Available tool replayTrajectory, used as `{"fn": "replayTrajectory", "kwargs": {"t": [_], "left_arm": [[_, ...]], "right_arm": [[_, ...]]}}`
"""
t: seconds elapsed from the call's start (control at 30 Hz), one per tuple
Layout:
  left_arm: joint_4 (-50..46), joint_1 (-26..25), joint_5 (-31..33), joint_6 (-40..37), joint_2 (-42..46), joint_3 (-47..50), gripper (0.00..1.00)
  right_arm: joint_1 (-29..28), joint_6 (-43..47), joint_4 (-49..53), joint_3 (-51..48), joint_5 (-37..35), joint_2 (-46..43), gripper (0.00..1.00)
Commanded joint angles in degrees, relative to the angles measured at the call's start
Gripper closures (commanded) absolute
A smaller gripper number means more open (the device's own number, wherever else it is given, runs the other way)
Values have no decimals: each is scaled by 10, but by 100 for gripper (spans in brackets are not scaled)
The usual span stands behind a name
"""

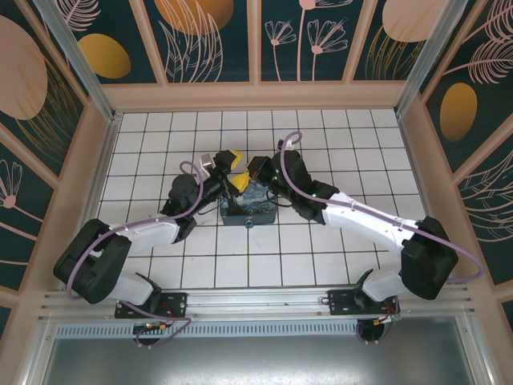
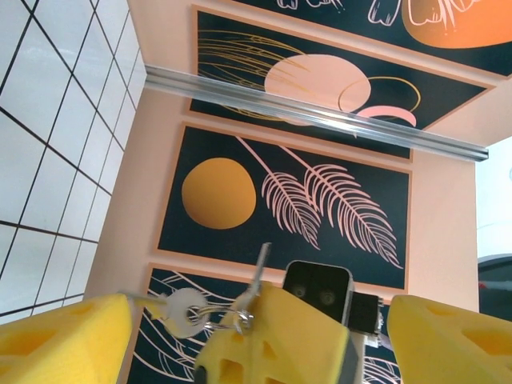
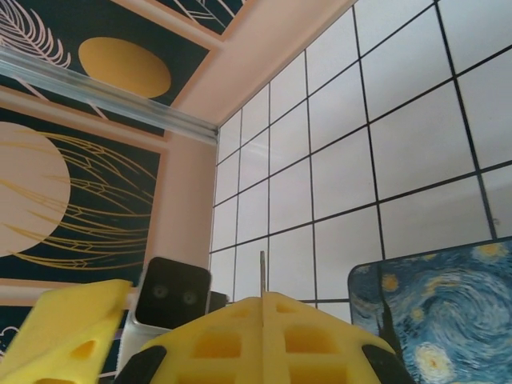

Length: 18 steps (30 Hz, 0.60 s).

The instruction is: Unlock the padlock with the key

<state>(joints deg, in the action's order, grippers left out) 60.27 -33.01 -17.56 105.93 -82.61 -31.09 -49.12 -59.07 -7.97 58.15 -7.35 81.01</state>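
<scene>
Clamping the key (image 3: 262,276) upright between closed fingers, the right gripper (image 3: 262,302) presents it to the wide-open, empty left gripper (image 2: 258,308), probably for regrasping.

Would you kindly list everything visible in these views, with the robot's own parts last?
box: one, blue with yellow swirls, on the floor below both grippers.
key: one, silvery, thin, sticking up from the right gripper.
spare key: one, silvery, hanging beside it.
floor: white tiles, dark grid.
walls: dark teal panels, orange and pink plants.
left gripper: one, yellow fingers spread open, either side of the right gripper.
right gripper: one, yellow, shut on the key.
</scene>
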Motion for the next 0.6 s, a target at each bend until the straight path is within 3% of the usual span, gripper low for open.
{"fn": "replayTrajectory", "kwargs": {"t": [0.0, 0.2, 0.57], "left_arm": [[35, -3, 0, 12, -7, 10, 16], [42, -3, 7, 13, -8, 10, 20], [34, -4, 21, 10, -2, 16, 35]], "right_arm": [[-8, -5, -27, 23, 4, 7, 100], [-14, -8, -28, 22, 2, 11, 100], [-14, -13, -27, -4, -14, -6, 100]]}}
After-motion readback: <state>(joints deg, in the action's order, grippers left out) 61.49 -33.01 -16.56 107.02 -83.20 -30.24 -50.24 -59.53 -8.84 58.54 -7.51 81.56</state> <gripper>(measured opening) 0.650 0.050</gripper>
